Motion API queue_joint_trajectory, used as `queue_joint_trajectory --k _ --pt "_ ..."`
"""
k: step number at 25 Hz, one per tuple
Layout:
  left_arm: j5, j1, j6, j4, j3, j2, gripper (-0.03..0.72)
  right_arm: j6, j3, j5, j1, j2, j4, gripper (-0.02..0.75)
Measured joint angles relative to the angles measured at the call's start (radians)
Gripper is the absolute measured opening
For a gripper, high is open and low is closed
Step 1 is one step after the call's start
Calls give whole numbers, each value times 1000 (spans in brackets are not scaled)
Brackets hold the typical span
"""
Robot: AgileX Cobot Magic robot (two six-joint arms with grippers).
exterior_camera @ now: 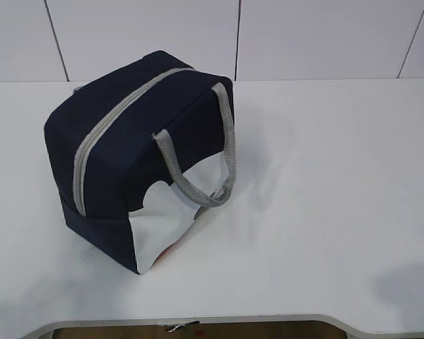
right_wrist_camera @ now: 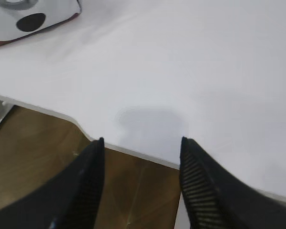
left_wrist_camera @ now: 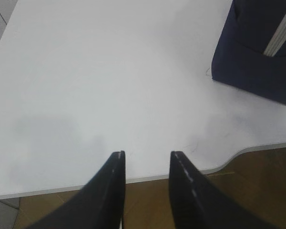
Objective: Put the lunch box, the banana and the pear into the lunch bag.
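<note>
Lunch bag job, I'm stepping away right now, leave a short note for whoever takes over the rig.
Left gripper: open, empty, above the table's near edge.
Right gripper: open, empty, also at the near edge.
Lunch bag: on the table, left of centre, zipper looks closed.
Lunch box, banana, pear: not visible in any view; can't tell whether they're inside.
Left: check the bag's contents before calling it done.

Navy lunch bag [exterior_camera: 138, 152] stands zipped shut on the table's left.

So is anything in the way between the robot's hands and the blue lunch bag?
Nothing visible. Only bare white table lies between the open, empty left gripper and the lunch bag. The right gripper is open over the table edge. The bag's zipper looks closed.
</note>
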Motion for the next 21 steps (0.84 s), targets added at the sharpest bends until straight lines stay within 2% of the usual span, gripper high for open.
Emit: queue_joint_trajectory --k 4,21 --pt "0 0 0 0 0 0 237 0 0 0 -26 0 0 422" --pt "0 0 0 0 0 0 237 0 0 0 -26 0 0 422"
